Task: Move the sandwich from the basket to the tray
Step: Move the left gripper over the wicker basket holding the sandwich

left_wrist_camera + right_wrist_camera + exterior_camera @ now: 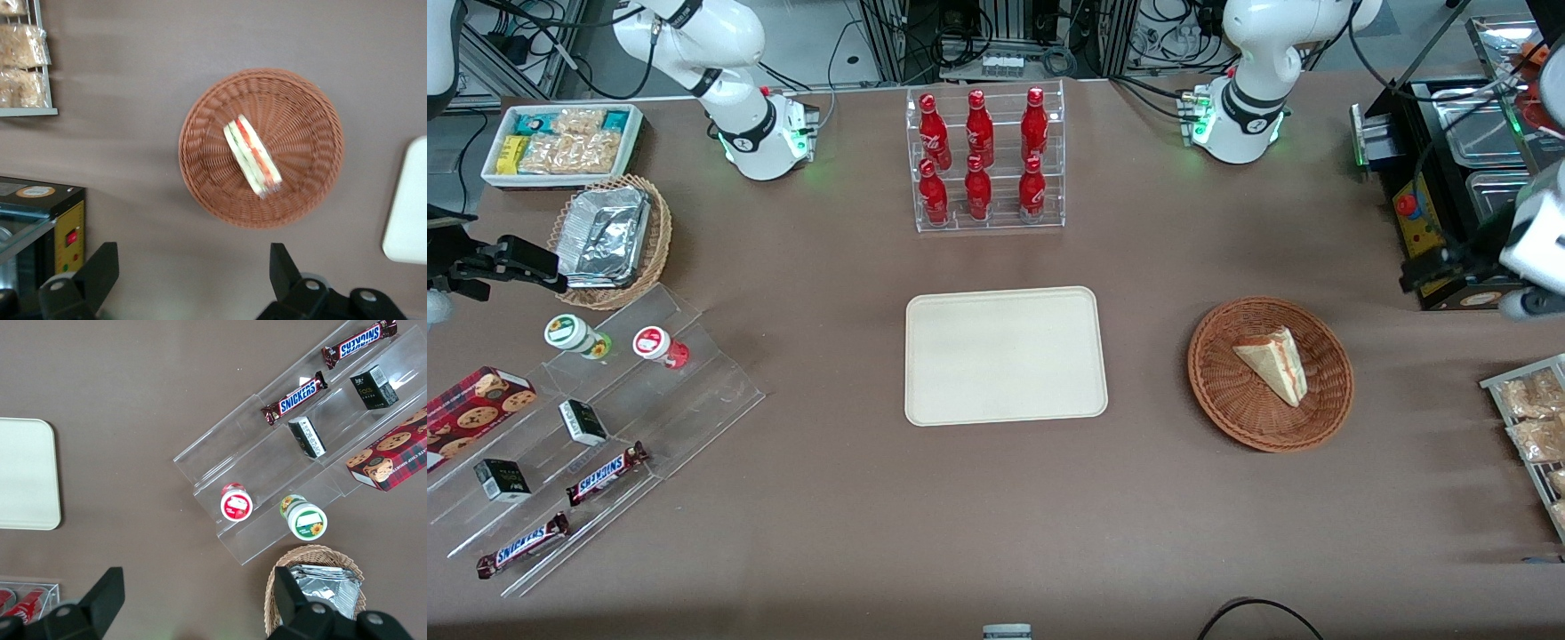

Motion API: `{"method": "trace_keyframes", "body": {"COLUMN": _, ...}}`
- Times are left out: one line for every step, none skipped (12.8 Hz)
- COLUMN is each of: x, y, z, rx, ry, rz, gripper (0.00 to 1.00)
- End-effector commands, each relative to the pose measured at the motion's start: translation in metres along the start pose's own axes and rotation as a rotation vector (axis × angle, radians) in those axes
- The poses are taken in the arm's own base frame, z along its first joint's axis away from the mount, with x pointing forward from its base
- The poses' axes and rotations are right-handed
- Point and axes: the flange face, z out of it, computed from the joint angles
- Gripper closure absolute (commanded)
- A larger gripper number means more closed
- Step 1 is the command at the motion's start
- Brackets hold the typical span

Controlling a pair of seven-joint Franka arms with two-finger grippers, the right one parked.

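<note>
The sandwich (pixel 1276 363) is a pale wedge with red, orange and green layers. It lies in the round reddish-brown basket (pixel 1218 400) toward the working arm's end of the table. The cream tray (pixel 1005 356) lies flat mid-table beside the basket, with nothing on it. My left gripper (pixel 1418 271) hovers high, off the basket's rim and farther from the front camera than it, next to the black machine. In the left wrist view the gripper (pixel 193 257) is open and empty over bare table, apart from the basket (pixel 307 133), the sandwich (pixel 252 157), the tray's corner (pixel 408 213), the wire rack and the black machine.
A black machine with a red button (pixel 1423 213) stands close to the gripper. A wire rack of snack packets (pixel 1534 418) sits at the table edge. A clear rack of red bottles (pixel 983 160) stands farther back than the tray. Acrylic shelves with snacks (pixel 587 444) lie toward the parked arm's end.
</note>
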Motion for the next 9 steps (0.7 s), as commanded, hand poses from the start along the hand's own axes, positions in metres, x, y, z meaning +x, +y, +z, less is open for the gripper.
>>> {"method": "trace_keyframes", "body": {"x": 0.009, "y": 0.006, "z": 0.044, "rx": -0.004, "ry": 0.023, "rz": -0.138, "gripper": 0.00}}
{"method": "trace_keyframes", "body": {"x": 0.012, "y": 0.012, "z": 0.062, "rx": -0.007, "ry": 0.032, "rz": -0.181, "gripper": 0.00}}
{"method": "trace_keyframes", "body": {"x": 0.015, "y": 0.017, "z": 0.081, "rx": -0.010, "ry": 0.035, "rz": -0.201, "gripper": 0.00}}
{"method": "trace_keyframes", "body": {"x": 0.015, "y": 0.023, "z": 0.097, "rx": -0.012, "ry": 0.038, "rz": -0.211, "gripper": 0.00}}
{"method": "trace_keyframes", "body": {"x": 0.015, "y": 0.032, "z": 0.110, "rx": -0.016, "ry": 0.047, "rz": -0.213, "gripper": 0.00}}
{"method": "trace_keyframes", "body": {"x": 0.014, "y": 0.037, "z": 0.124, "rx": -0.016, "ry": 0.042, "rz": -0.223, "gripper": 0.00}}
{"method": "trace_keyframes", "body": {"x": 0.014, "y": 0.049, "z": 0.129, "rx": -0.020, "ry": 0.053, "rz": -0.230, "gripper": 0.00}}
{"method": "trace_keyframes", "body": {"x": 0.012, "y": 0.062, "z": 0.135, "rx": -0.023, "ry": 0.056, "rz": -0.254, "gripper": 0.00}}
{"method": "trace_keyframes", "body": {"x": 0.008, "y": 0.077, "z": 0.143, "rx": -0.024, "ry": 0.054, "rz": -0.272, "gripper": 0.00}}
